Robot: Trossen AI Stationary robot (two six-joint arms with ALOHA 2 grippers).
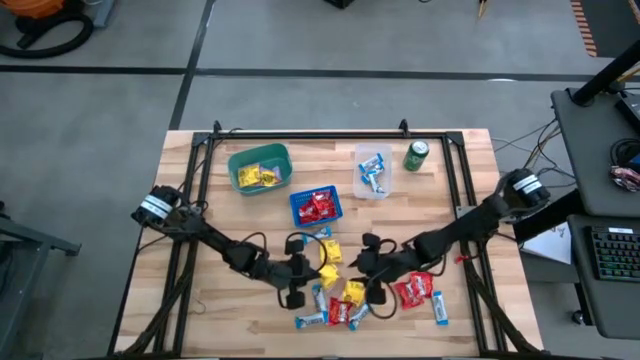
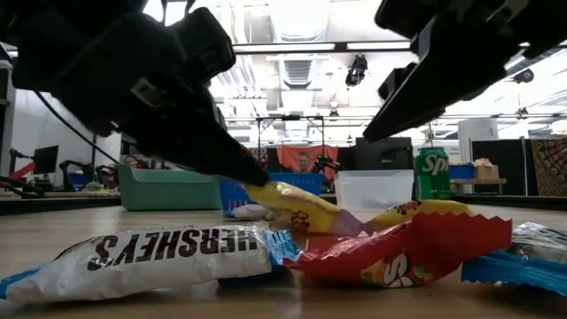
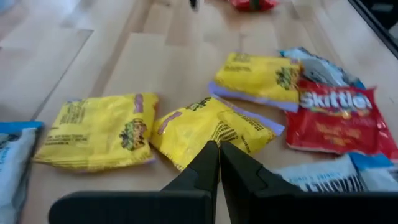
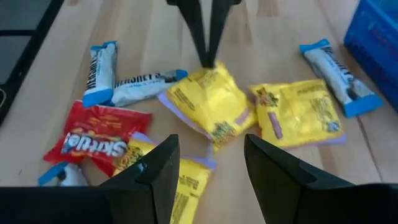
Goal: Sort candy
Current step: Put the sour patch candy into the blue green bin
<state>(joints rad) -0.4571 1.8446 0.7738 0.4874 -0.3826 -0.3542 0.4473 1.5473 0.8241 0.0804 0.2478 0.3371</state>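
Loose candy lies in a pile near the table's near edge: yellow packets, red Skittles packets and blue-and-white Hershey's bars. My left gripper reaches in from the left and is shut on a yellow packet in the pile. My right gripper is open and hovers just to the right of it, over other yellow packets, touching nothing. In the right wrist view the left gripper's fingers show at the far side of the held packet. My left gripper pinches the yellow packet by its edge between its two fingertips. The fingers slant down at it from the table's left. In the low view the held end is raised and the packet tilts, its other end down among the other candies.
Toward the far side stand a green basket with yellow candy, a blue basket with red candy, a clear tub with blue-and-white bars, and a green can. More red packets and a bar lie to the pile's right.
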